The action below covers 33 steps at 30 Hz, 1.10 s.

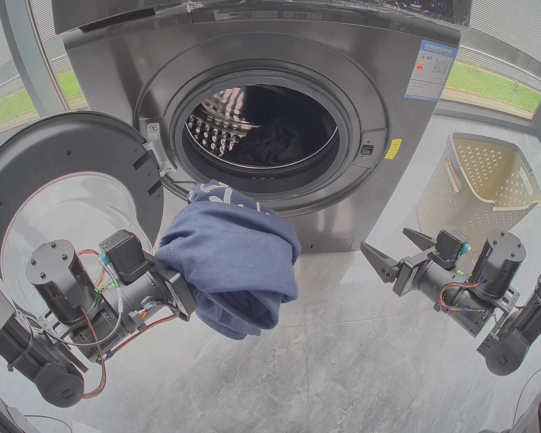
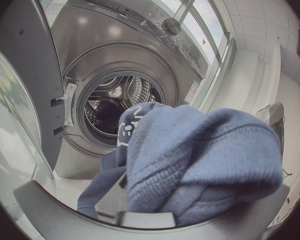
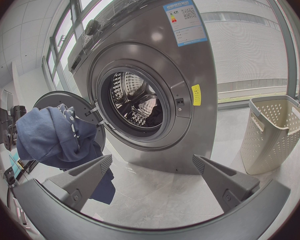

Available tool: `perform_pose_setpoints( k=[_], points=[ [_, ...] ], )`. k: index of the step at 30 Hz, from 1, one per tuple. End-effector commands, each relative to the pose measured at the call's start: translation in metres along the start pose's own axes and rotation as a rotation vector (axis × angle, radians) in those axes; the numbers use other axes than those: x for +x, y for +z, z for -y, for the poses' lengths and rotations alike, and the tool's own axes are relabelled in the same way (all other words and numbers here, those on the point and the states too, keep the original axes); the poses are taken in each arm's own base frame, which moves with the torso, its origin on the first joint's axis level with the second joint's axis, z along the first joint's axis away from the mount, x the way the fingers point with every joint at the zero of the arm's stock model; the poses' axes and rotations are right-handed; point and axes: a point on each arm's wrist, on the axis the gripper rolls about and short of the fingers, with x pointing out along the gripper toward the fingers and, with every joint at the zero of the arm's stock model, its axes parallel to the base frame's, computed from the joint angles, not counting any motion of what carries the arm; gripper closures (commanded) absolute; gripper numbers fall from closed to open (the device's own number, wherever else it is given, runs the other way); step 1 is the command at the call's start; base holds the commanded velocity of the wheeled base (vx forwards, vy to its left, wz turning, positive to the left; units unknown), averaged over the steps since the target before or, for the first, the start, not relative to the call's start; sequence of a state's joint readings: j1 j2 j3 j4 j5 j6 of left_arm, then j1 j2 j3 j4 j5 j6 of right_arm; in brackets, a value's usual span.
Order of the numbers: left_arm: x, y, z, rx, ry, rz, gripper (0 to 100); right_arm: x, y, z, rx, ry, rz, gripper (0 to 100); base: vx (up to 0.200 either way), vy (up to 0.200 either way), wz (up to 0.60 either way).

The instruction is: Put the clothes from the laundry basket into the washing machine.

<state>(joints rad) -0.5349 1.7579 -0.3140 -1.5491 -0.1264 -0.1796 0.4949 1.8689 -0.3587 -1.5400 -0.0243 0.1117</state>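
Left gripper (image 1: 183, 290) is clamped on a bunched knit blue sweatshirt (image 1: 234, 260), round washing machine (image 1: 354, 61) drum just ahead, open door (image 1: 60, 151) beside it. Right gripper (image 1: 385, 240) is spread wide near the perforated laundry basket (image 1: 526, 202)

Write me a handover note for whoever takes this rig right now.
Left gripper: shut on the blue garment, held just outside the washing machine, short of the drum.
Right gripper: open, empty, low near the laundry basket.
Done: door open, garment out of the basket.
Left: put the garment into the drum and release; basket shows no clothes, though its bottom is hidden.
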Motion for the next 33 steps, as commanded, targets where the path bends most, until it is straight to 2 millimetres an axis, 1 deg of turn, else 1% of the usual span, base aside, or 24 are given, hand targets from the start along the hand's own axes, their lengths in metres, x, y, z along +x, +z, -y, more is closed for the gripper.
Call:
perform_pose_setpoints(
  k=[1, 13, 18, 21, 27, 30, 33],
  points=[
    [0.002, -0.003, 0.001, 0.011, -0.003, -0.011, 100, 0.002, -0.003, 0.000, 0.000, -0.001, -0.010, 0, 0.200, 0.000, 0.00],
    [0.004, -0.006, 0.001, 0.027, -0.007, -0.022, 100, 0.001, -0.003, -0.003, 0.000, 0.009, -0.009, 0, 0.200, 0.000, 0.00],
    [0.007, -0.012, 0.000, 0.028, -0.002, -0.041, 100, 0.000, -0.004, -0.004, 0.000, 0.011, -0.016, 0, 0.200, 0.000, 0.00],
    [0.007, -0.013, 0.000, 0.028, -0.001, -0.043, 100, 0.000, -0.005, -0.007, 0.000, 0.024, -0.020, 0, 0.200, 0.000, 0.00],
    [0.008, -0.014, -0.001, 0.027, 0.000, -0.046, 100, -0.002, -0.006, -0.008, 0.000, 0.028, -0.028, 0, 0.200, 0.000, 0.00],
    [0.009, -0.016, -0.001, 0.026, 0.000, -0.055, 100, -0.012, -0.011, -0.013, -0.001, 0.047, -0.065, 0, 0.200, 0.000, 0.00],
    [0.010, -0.017, 0.004, 0.025, -0.015, -0.057, 100, -0.020, -0.016, -0.019, -0.006, 0.072, -0.093, 0, 0.000, 0.000, 0.00]
  ],
)
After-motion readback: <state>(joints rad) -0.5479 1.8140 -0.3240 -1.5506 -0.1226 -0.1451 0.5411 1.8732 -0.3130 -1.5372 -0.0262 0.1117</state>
